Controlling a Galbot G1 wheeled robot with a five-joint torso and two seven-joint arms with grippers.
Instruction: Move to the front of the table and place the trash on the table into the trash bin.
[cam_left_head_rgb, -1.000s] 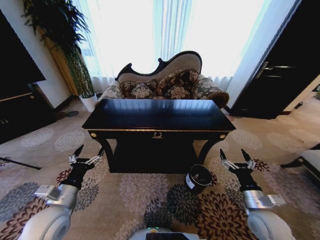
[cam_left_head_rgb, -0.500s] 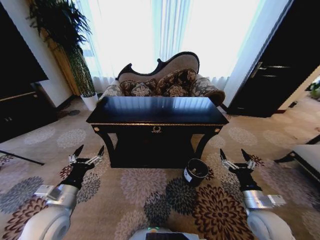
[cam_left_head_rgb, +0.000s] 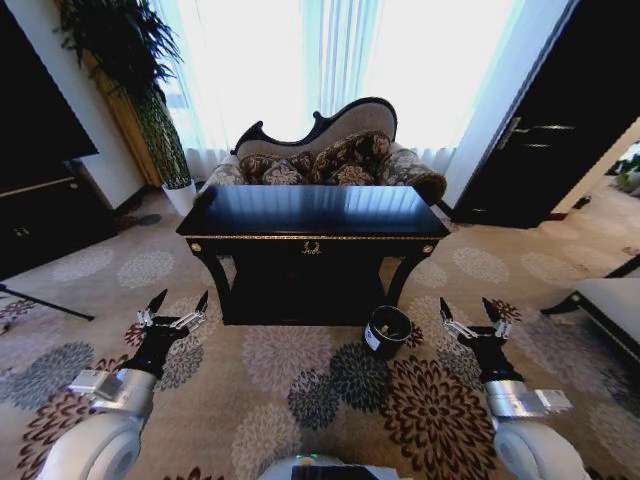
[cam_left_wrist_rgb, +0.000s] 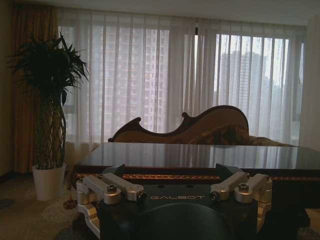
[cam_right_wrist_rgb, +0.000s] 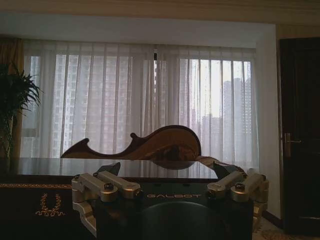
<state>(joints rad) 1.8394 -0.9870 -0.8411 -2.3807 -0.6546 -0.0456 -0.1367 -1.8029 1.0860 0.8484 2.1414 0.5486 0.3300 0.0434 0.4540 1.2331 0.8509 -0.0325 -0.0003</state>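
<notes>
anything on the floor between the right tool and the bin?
Nothing visible. In the head view the trash bin stands on open carpet by the table's front right leg, and the right tool, open, is held off to its right with only bare carpet between them.

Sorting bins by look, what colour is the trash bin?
Black with a white label; trash bin shows best in the head view.

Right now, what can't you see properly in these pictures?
- Glossy black wooden table, head view: window glare on its top; no trash can be made out.
- Small black round trash bin, head view: its inside is too dark to see.
- Left wrist view: the open left gripper covers the table's front.
- Right wrist view: the open right gripper hides part of the table's front.
</notes>
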